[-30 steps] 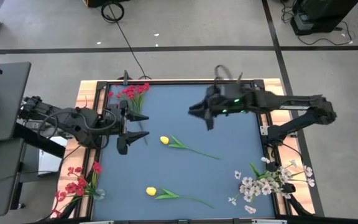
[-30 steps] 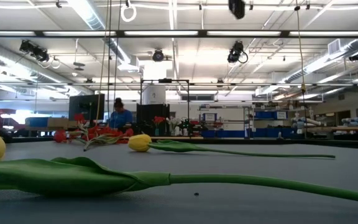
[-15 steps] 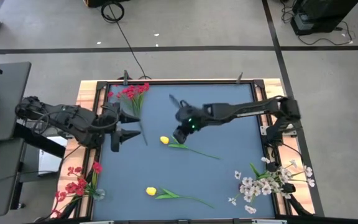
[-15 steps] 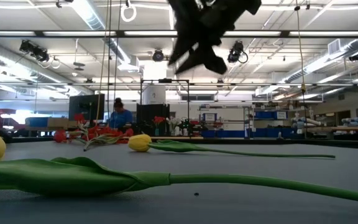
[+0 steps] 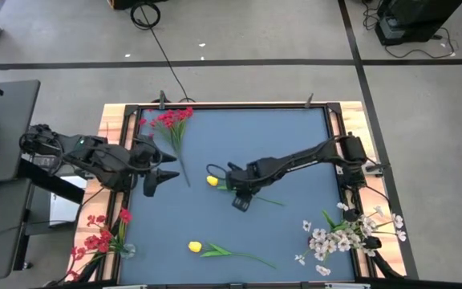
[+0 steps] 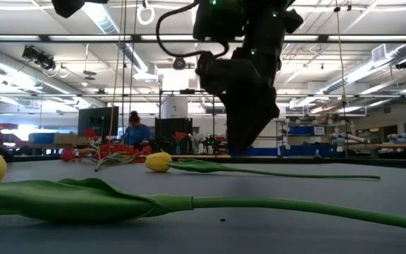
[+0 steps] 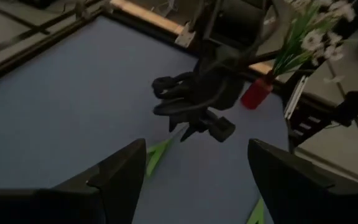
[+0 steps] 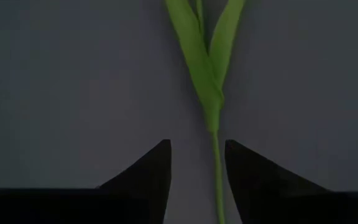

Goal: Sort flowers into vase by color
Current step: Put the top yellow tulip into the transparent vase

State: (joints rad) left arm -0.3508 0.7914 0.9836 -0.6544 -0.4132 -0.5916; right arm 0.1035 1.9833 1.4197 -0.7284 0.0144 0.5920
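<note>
Over tulip stem (image 8: 215,163), right gripper (image 8: 196,163).

Two dark jointed arms, black cables looped along them. Left gripper (image 5: 157,176) and right gripper (image 5: 241,201): black, wedge-shaped fingers (image 8: 145,180).

Premises: a large open robotics lab or workshop hall. Evidence: exposed ceiling with long fluorescent strip lights (image 6: 189,37), grey concrete floor marked with black tape lines (image 5: 215,63), blue-topped wood-framed table (image 5: 295,136), shelving and workstations beyond, one person (image 6: 135,129) seated there.
</note>
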